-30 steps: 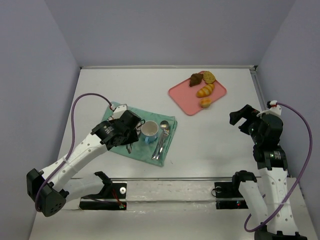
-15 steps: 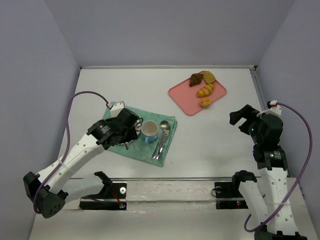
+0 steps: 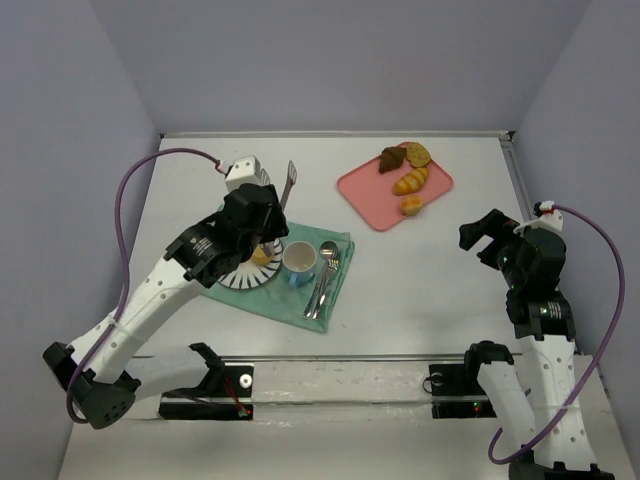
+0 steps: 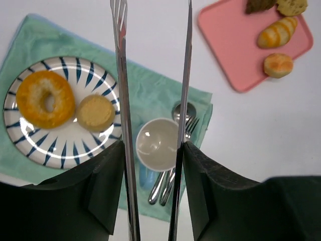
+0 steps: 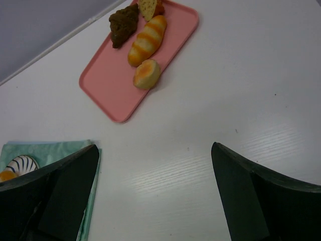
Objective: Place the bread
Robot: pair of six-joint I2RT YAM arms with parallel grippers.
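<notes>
My left gripper [image 4: 153, 150] is shut on a pair of metal tongs [image 4: 122, 75], whose arms stand apart with nothing between the tips. Under them, a small round bread bun [image 4: 96, 112] lies beside a glazed donut [image 4: 45, 98] on the blue-striped plate [image 4: 65, 155]. From above, the left gripper [image 3: 262, 215] hovers behind the plate [image 3: 238, 278], and the tongs [image 3: 288, 185] point toward the back wall. More bread lies on the pink tray [image 3: 365, 190]: a striped roll [image 3: 410, 181], a round bun [image 3: 411, 206] and two darker pieces. My right gripper [image 5: 154, 150] is open and holds nothing.
The plate sits on a green cloth [image 3: 330, 300] with a white cup [image 3: 299, 260] and a fork and spoon [image 3: 324, 275] at its right. The right arm [image 3: 530, 270] stands at the table's right side, apart from the tray. Walls close in the left, back and right.
The left arm has lifted off the plate and swung toward the back, tongs raised. The bun, hidden under the gripper before, now shows on the plate. The right arm has not moved.
</notes>
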